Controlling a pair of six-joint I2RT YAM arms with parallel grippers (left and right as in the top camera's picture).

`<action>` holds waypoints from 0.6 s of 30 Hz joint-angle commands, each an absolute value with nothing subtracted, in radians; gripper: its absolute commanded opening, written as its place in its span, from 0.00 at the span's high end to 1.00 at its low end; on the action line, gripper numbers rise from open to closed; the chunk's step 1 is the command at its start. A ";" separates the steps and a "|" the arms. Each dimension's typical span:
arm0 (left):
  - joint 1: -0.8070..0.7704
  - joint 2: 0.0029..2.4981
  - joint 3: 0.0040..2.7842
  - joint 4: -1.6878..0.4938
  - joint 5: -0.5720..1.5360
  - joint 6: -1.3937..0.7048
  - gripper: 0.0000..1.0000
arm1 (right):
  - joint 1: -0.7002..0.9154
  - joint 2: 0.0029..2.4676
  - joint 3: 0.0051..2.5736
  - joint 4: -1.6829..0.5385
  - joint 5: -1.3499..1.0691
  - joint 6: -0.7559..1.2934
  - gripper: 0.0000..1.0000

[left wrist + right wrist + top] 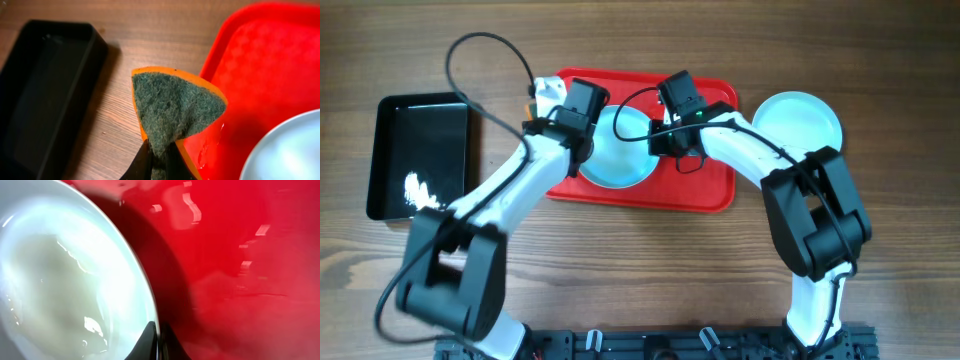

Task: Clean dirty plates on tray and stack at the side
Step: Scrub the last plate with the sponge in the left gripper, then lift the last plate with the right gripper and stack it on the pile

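Observation:
A pale aqua plate [618, 150] lies on the red tray [705, 190]; it fills the left of the right wrist view [65, 280], tilted up off the tray. My right gripper [660, 140] [160, 337] is shut on the plate's right rim. My left gripper [582, 135] [160, 162] is shut on an orange sponge with a green scouring face [172, 107], held over the tray's left edge [240, 65], beside the plate [290, 150]. Another plate [800, 122] lies on the bare wood right of the tray. I see no third plate.
A black rectangular tray [420, 155] [45, 90] sits on the table to the left, with a white patch in it. My right arm reaches over the red tray's middle. Brown wood tabletop [640, 270] lies all around.

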State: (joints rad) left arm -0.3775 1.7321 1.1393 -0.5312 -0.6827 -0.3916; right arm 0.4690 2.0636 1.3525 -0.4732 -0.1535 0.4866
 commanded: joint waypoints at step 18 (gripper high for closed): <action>-0.377 1.672 1.132 -0.562 -0.123 -0.398 0.96 | 0.603 1.672 1.675 -0.844 1.188 -0.129 0.96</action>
State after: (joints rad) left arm -0.3779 1.6772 1.1374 -0.5690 -0.1318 -0.3916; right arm 0.5453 1.6848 1.6581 -0.8696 0.9741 -0.0299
